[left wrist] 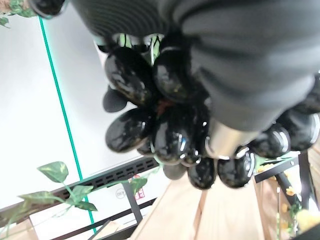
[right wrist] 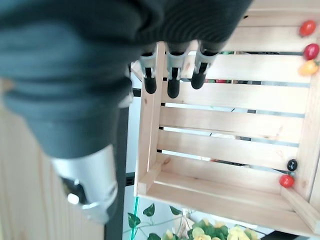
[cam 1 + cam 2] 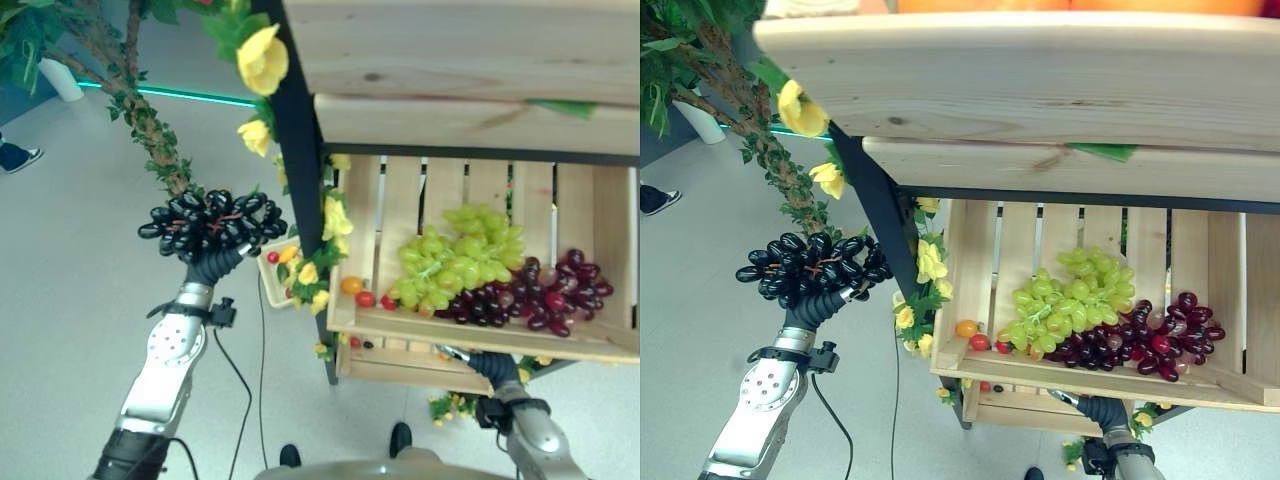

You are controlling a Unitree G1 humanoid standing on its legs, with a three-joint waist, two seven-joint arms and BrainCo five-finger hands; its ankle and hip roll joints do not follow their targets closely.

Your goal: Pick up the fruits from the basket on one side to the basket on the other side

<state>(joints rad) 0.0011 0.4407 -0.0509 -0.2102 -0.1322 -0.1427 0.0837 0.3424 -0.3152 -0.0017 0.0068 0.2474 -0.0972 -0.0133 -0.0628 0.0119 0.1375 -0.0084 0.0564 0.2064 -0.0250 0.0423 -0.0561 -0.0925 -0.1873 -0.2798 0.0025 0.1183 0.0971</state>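
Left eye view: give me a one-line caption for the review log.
Left hand lifts a bunch of black grapes left of the wooden crate holding green grapes and red grapes.

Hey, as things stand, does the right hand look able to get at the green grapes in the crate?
Probably not directly. The right hand sits low under the front edge of the wooden crate, while the green grapes lie inside, above that board. It would likely have to rise and come over the front edge first.

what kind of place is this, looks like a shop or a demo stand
Probably a mock fruit stall for a demo: slatted wooden crates on a dark rack hold green grapes and dark red grapes, with a leafy vine of yellow flowers alongside. The left hand holds black grapes.
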